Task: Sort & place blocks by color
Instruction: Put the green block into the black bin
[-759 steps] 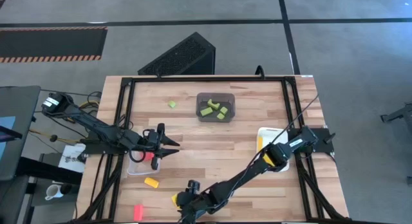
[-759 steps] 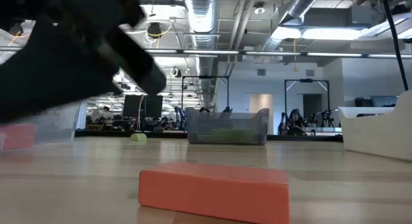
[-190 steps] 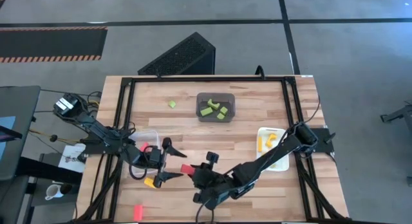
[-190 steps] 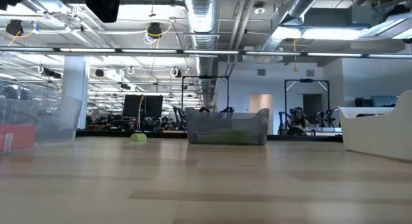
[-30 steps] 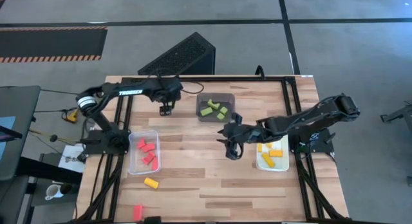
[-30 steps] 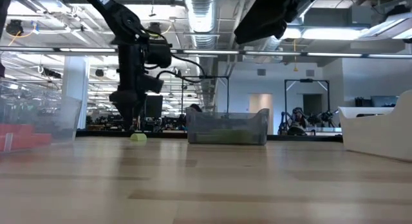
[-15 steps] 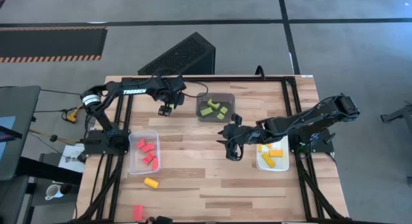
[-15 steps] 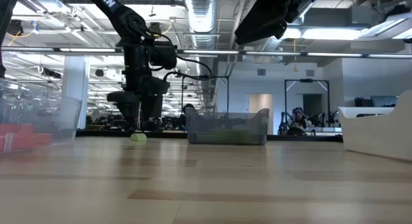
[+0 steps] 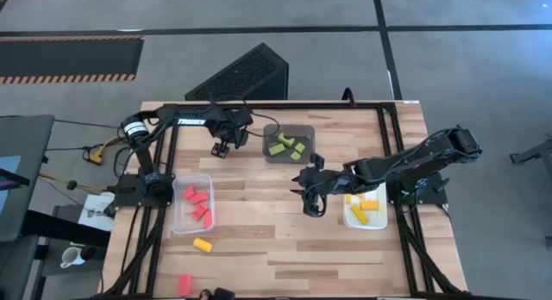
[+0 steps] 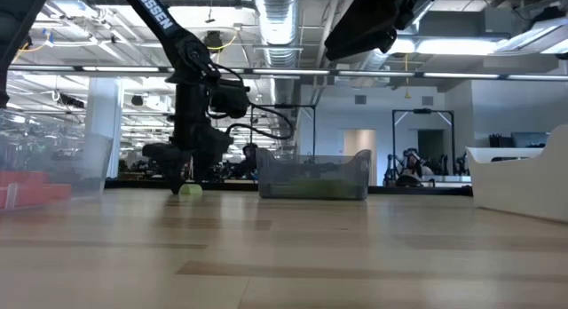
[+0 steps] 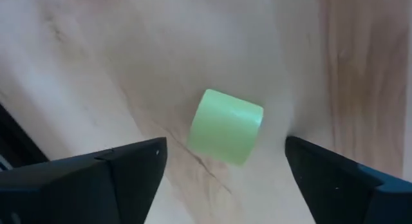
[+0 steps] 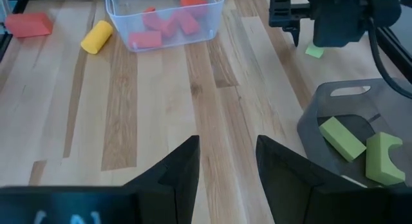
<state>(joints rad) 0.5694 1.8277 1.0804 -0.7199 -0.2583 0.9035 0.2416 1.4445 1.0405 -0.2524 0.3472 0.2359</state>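
A small light green block (image 11: 225,126) lies on the wood near the table's far left, also seen in the low view (image 10: 189,190). My left gripper (image 11: 225,145) points steeply down over it, open, with one finger on each side of the block and a gap to both. In the high view this gripper (image 9: 221,148) covers the block. My right gripper (image 9: 309,202) hangs open above the middle of the table, nothing between its fingers (image 12: 187,169). A yellow block (image 9: 202,245) and a red block (image 9: 185,284) lie loose near the front left.
A dark grey bin (image 9: 289,128) with green blocks stands right of my left gripper. A clear bin (image 9: 177,222) with red blocks sits at the left, a white bin (image 9: 366,226) with yellow blocks at the right. Black frame rails run along the table's edges.
My left gripper has sunk toward the green block, down to table level, and has rolled about its own axis so its fingers now straddle the block. It has opened wider. The block has not moved.
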